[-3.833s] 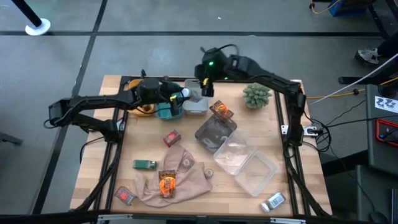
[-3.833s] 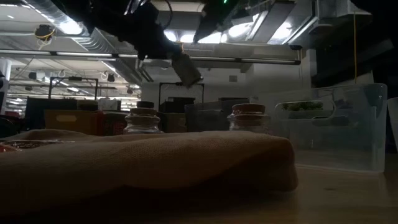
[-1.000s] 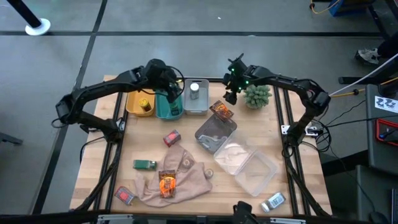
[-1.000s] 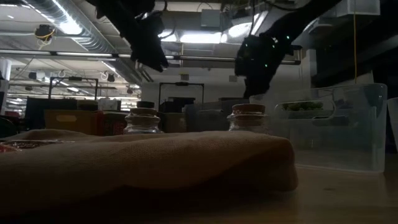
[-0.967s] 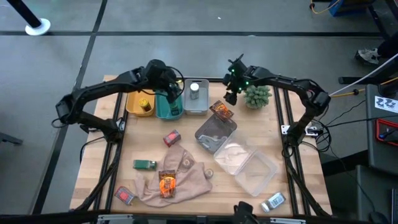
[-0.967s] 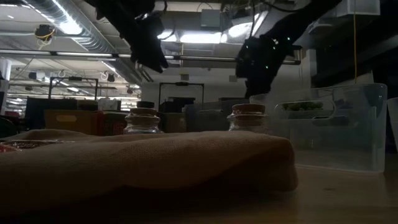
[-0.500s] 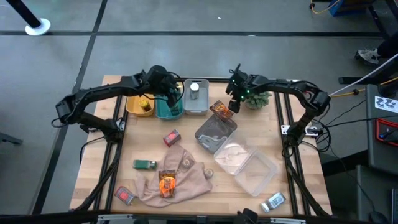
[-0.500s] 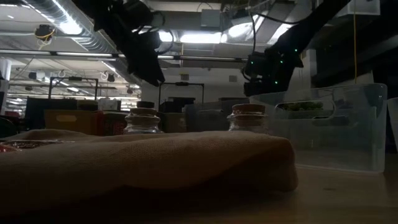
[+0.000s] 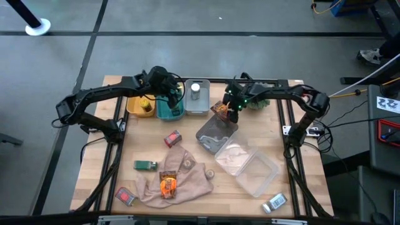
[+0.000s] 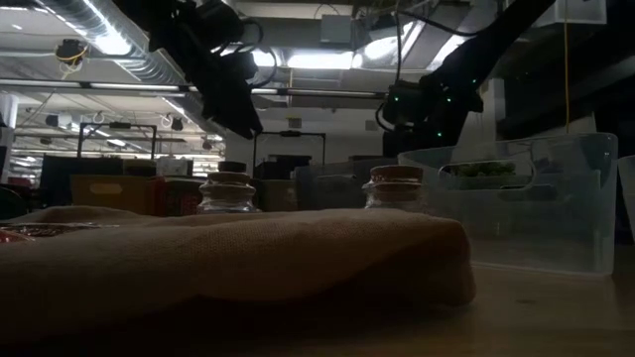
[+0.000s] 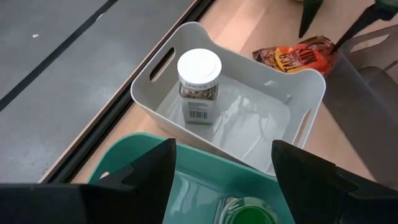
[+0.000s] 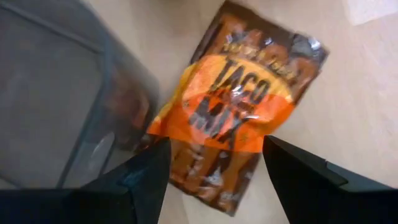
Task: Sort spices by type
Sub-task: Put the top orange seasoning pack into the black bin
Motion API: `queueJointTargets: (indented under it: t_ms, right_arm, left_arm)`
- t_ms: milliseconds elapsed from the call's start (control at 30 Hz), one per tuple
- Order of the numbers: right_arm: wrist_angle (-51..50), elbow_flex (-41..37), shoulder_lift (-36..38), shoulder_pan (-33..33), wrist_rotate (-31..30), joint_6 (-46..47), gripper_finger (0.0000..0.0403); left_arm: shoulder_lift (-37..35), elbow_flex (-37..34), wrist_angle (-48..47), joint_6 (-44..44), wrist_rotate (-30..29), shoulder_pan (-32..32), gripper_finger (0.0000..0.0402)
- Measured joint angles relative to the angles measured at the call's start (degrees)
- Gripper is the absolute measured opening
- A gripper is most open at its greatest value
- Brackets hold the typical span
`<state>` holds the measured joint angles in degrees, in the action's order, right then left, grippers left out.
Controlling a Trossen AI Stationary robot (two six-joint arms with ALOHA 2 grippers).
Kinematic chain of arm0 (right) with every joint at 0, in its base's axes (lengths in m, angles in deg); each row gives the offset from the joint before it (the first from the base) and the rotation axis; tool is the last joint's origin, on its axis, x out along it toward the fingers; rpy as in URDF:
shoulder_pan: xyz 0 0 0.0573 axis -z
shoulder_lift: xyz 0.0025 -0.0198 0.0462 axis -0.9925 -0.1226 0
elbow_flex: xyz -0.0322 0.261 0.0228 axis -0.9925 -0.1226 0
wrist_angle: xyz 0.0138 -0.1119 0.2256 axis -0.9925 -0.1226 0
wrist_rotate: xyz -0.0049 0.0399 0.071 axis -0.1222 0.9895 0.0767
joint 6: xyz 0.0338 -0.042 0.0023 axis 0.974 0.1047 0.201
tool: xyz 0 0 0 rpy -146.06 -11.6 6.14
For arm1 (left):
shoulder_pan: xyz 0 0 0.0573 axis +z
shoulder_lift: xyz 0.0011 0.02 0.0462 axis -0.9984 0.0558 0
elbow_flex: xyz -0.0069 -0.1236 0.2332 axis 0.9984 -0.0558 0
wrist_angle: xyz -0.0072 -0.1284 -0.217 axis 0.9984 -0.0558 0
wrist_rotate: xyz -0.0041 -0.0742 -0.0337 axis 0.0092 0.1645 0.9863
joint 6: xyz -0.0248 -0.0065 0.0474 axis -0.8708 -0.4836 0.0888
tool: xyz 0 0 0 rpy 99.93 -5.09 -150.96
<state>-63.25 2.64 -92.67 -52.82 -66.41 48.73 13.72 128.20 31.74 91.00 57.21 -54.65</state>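
With a capped jar [image 11: 199, 84] now standing in the white bin [image 11: 292, 99], we bring the right gripper [image 9: 232, 107], jaws wide and empty, down over the taco sachet [image 12: 236, 112] at the table's 12 o'clock edge, while the left gripper [image 9: 172, 95] hovers wide above the teal bin [image 9: 169, 111].

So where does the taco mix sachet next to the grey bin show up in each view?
High view: taco mix sachet under the open right gripper, at the grey bin.
Low view: not visible.
Left wrist view: sachet beyond the white bin.
Right wrist view: sachet fills the centre.
Shared landmark: the grey bin.
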Motion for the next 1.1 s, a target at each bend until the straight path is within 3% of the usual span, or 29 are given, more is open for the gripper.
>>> queueJointTargets:
  t_ms: [500,1100]
  right_arm:
    - [1.0,0.2,-4.3,-0.5,-0.8,0.2,0.0246]
    - [0.5,0.5,-4.2,-0.6,-1.5,-0.1,0.0045]
  left_arm:
    - [0.0,0.0,0.0,0.1,0.0,-2.7,0.0249]
    - [0.0,0.0,0.0,0.5,0.0,-3.0,0.0249]
